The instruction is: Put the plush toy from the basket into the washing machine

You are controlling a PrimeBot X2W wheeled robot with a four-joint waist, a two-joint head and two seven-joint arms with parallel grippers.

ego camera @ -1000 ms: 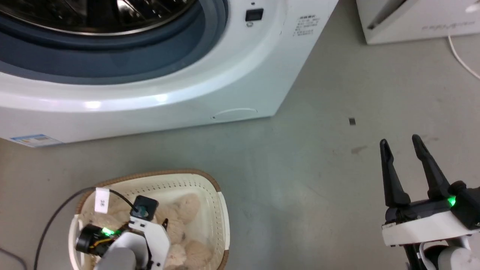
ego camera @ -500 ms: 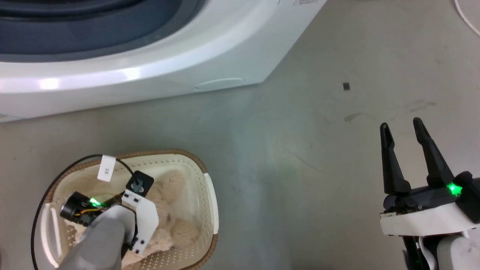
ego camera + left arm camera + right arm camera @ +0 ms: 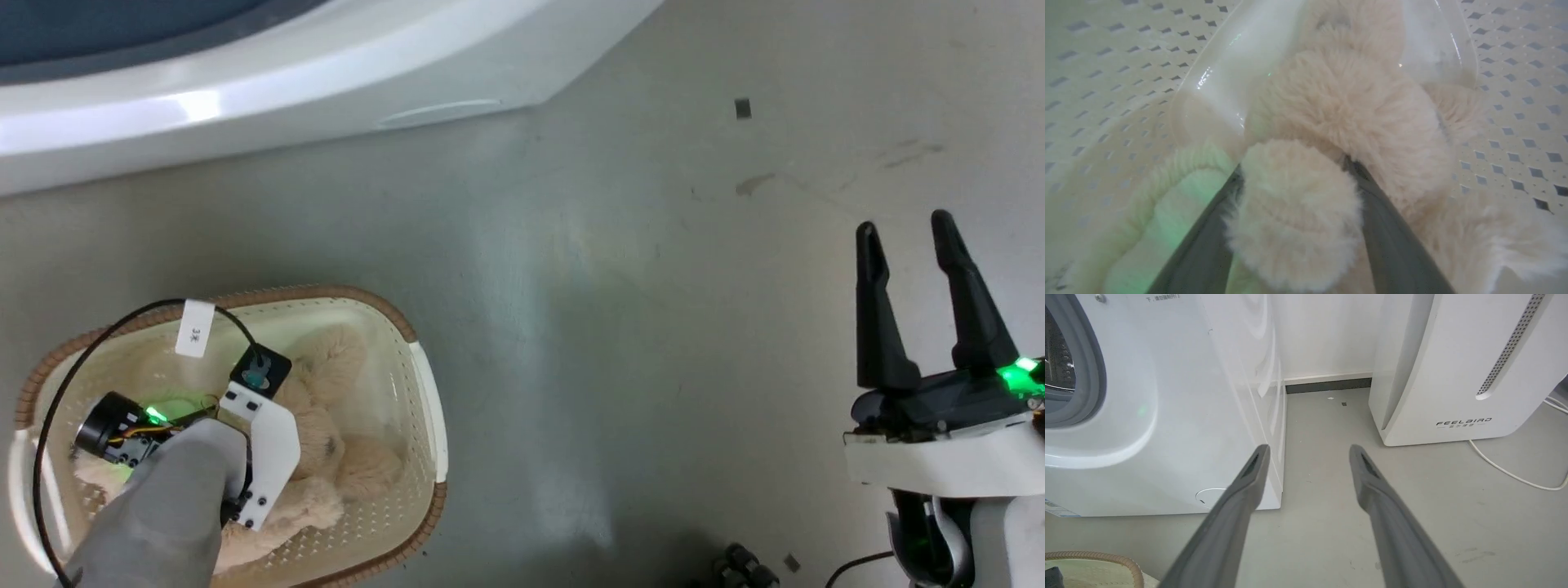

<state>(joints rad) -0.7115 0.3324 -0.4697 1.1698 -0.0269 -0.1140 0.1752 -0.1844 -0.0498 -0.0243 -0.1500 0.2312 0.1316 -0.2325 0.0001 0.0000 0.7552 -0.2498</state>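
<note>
- Head camera has tipped down; the things themselves have not moved. The washing machine (image 3: 245,106) is now cut to its white lower front and a strip of grey ring at the far edge.
- The basket (image 3: 429,408) sits further up the head view, with more of the plush toy (image 3: 367,469) showing.
- The right gripper (image 3: 902,229) rides higher in that view.
- A black cable (image 3: 856,563) has come in at the near edge.

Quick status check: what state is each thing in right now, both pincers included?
Plush toy: lying in the basket, not lifted.
Basket: upright on the floor, toy inside.
Left pincer: open, down in the basket, fingers either side of a rounded limb of the toy.
Right pincer: open, empty, over the floor.
Washing machine: drum opening uncovered.
</note>
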